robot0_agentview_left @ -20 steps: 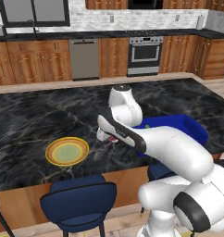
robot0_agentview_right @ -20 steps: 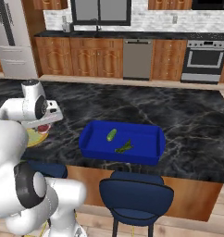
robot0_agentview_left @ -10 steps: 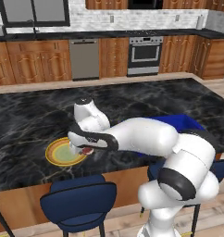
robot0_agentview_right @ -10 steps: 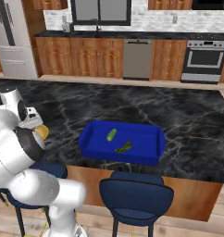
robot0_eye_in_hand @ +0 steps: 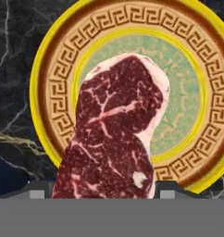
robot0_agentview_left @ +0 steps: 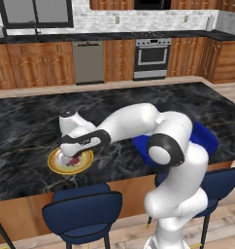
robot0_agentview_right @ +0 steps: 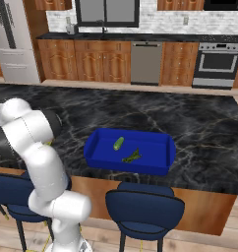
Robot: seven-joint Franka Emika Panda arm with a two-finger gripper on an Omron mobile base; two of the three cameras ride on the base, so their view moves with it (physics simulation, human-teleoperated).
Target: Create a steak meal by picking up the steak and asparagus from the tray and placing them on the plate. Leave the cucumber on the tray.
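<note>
While the blue tray (robot0_agentview_right: 163, 147) sits at centre of the right base view with cucumber (robot0_agentview_right: 118, 143) and asparagus (robot0_agentview_right: 132, 157) in it, your gripper (robot0_agentview_left: 76, 156) hangs over the plate (robot0_agentview_left: 55, 164) at lower left, clamped on the steak (robot0_eye_in_hand: 116, 134). Its long axis runs straight out from the jaws across the plate's centre.

The steak (robot0_eye_in_hand: 115, 134) runs from frame centre to the bottom edge, over the plate (robot0_eye_in_hand: 53, 88); its green middle shows upper right, dark marbled surface (robot0_eye_in_hand: 12, 55) at left.
</note>
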